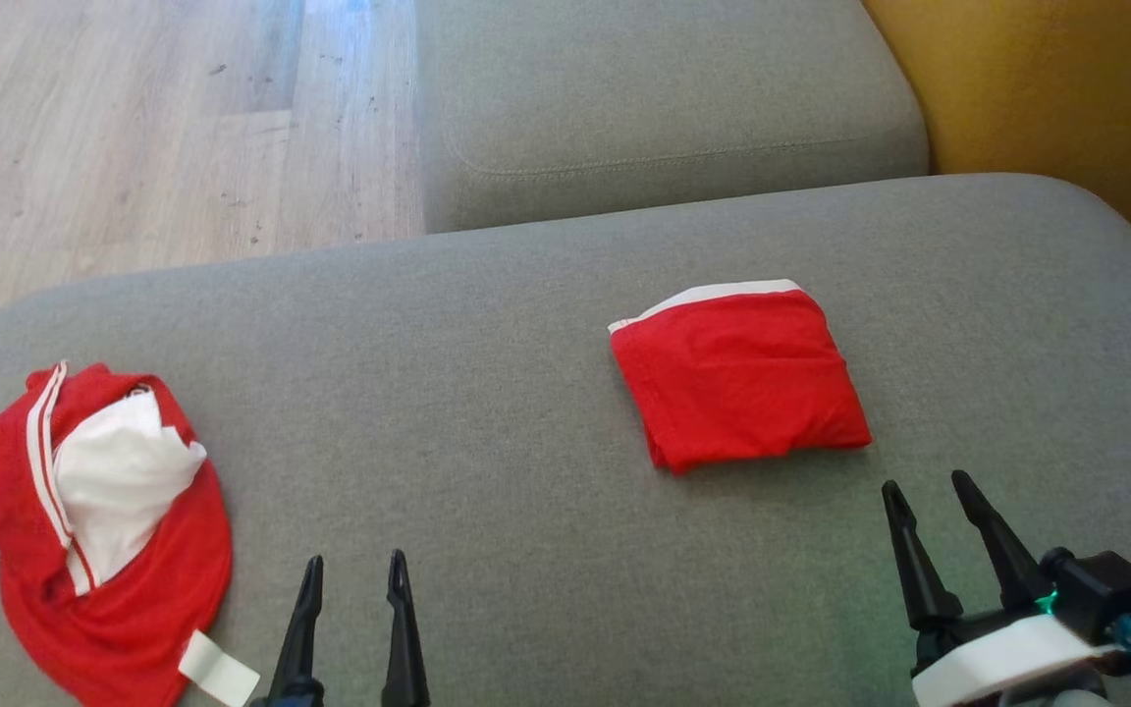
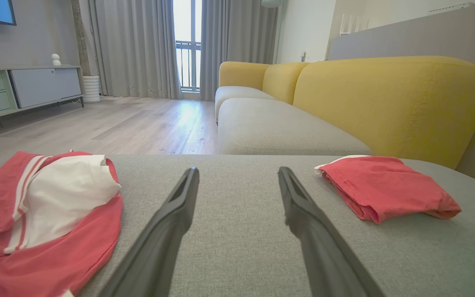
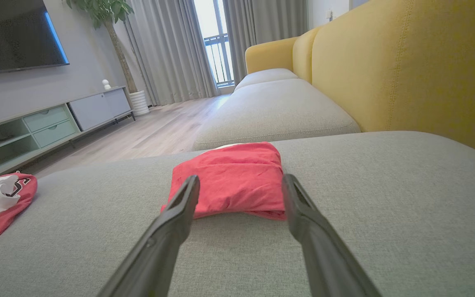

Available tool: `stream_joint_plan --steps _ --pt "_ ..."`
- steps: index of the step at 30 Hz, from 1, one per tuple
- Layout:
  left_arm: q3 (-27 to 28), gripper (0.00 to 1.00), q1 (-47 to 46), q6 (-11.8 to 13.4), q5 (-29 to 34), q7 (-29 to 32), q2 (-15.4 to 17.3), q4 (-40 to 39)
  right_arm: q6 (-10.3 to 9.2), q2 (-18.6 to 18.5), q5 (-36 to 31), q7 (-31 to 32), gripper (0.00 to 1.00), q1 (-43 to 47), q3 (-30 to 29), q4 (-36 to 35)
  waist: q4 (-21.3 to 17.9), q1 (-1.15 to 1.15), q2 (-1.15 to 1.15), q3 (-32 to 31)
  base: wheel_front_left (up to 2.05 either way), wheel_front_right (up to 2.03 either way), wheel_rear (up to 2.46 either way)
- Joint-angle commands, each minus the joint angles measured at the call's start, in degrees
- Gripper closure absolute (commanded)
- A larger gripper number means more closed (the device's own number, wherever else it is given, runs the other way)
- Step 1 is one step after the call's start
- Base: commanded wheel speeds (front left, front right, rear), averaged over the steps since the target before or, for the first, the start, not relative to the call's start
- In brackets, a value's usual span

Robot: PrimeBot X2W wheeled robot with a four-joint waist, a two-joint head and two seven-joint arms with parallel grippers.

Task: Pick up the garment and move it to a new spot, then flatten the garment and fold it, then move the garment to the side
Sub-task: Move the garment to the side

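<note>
Red folded garment lies just beyond your right gripper; it and your left gripper gape wide, empty.

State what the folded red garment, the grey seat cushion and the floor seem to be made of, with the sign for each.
Folded red garment: soft matte knit cloth, possibly cotton jersey; it creases softly and has a stitched hem. Grey seat cushion: matte woven upholstery; a fine flecked weave shows. Floor: wood-look planks, slight sheen; grain and seams show, real wood or laminate unclear.
</note>
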Motion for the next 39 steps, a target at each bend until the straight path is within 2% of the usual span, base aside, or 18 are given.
stream_joint_plan --steps 1,24,33,39 --pt "1.97 0.00 -1.64 0.30 0.64 -0.29 -0.18 -1.59 -0.05 -0.49 -0.43 -0.79 0.00 -1.32 0.57 -2.12 0.02 0.00 0.00 -0.04 0.00 0.00 0.00" --pt "1.88 0.00 -1.80 -0.13 1.05 -0.29 -0.18 -1.15 -0.05 0.06 -0.39 -0.80 0.00 -1.23 0.14 -1.48 1.04 0.00 0.00 -0.28 0.00 0.00 0.00" --pt "0.88 0.00 -3.36 -0.44 1.29 -0.29 -0.18 -1.38 -0.05 -1.57 0.87 -0.79 0.00 -5.77 1.96 1.94 2.84 0.00 0.00 3.94 0.00 0.00 0.00" --pt "-0.94 0.00 -7.35 -0.66 1.41 -0.29 -0.18 -1.86 -0.05 -4.64 4.84 2.40 0.00 -14.46 2.86 4.91 4.99 0.00 0.00 11.61 0.00 0.00 0.00"
